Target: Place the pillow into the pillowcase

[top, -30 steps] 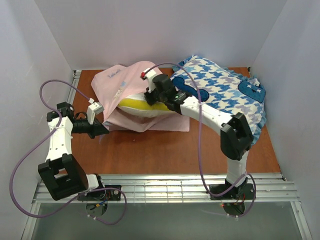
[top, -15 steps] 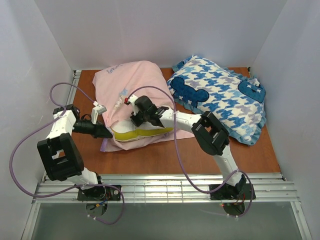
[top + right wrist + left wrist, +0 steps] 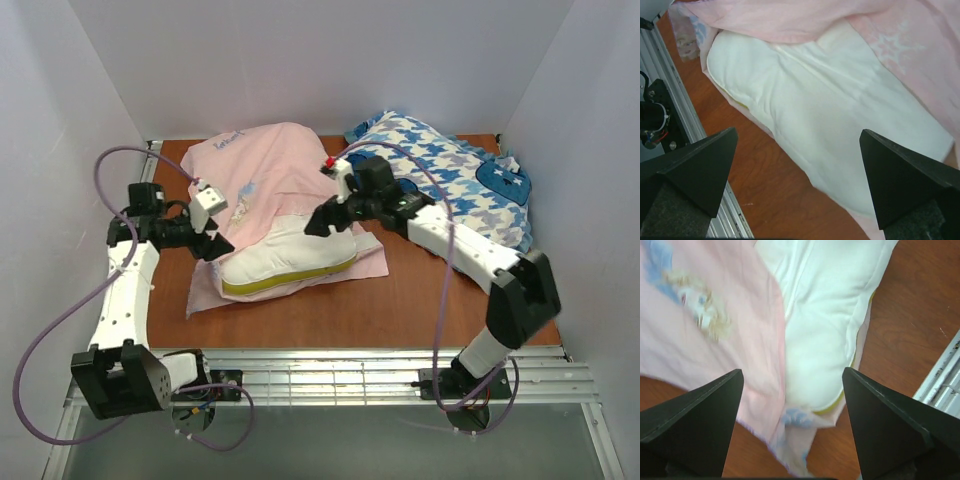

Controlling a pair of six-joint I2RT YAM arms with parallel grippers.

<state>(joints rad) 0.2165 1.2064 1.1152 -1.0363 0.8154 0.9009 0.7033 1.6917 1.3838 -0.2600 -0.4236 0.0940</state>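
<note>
Noting the pillow [image 3: 290, 262] lying flat left of the desk's middle, yellow edge facing the near edge, far portion tucked under the pink upper layer of the pillowcase [image 3: 265, 170], near portion lying exposed on the lower layer. Recording the pillowcase spreading toward the far-left corner. Judging insertion as partly done; recommending lifting the upper hem clear while pushing the pillow toward the far end, pinning the lower layer against sliding. Finding the left gripper [image 3: 792, 372] hovering above the hem at the pillow's left end, fingers spread apart, gripping nothing, arm reaching in from the left edge. Finding the right gripper [image 3: 799, 132] hanging over the pillow's right part, fingers likewise apart and empty, arm arching across the houndstooth cushion [image 3: 450, 185] at the far-right corner.
</note>
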